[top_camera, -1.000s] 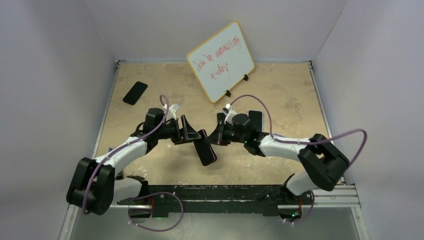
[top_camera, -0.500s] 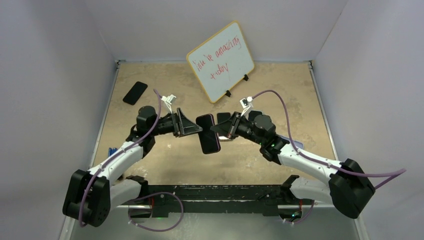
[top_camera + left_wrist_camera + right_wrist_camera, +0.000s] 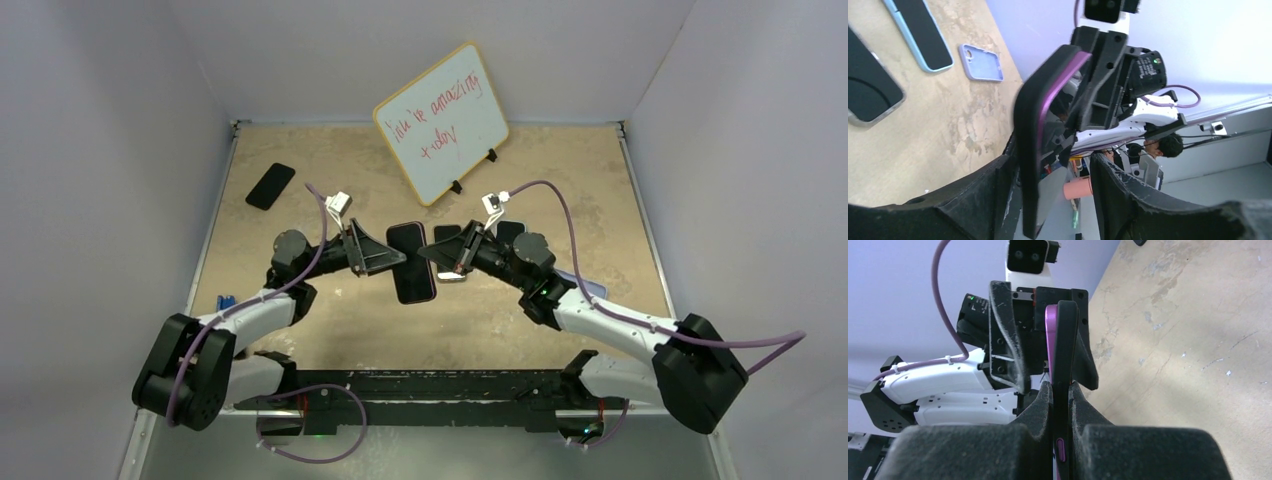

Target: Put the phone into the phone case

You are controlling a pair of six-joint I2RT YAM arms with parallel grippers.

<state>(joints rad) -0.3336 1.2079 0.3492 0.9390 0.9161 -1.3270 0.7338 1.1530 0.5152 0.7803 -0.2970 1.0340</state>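
The table (image 3: 560, 160) carries a whiteboard (image 3: 441, 122) propped near its far edge. Above the table's middle, the right gripper (image 3: 440, 255) is clamped tight on one side of the phone (image 3: 413, 262), holding it off the surface. The left gripper (image 3: 1050, 175) stands partly spread, its fingers straddling the opposite side without pinching.

A black case (image 3: 1020, 115) with a purple rim seems to wrap the phone; I cannot tell whether the phone is fully seated in it.

The risk here is that a push or squeeze from the left could twist the phone out of the narrow right-hand pinch and drop it. A lilac case (image 3: 980, 62) lies flat on the table, seemingly empty.
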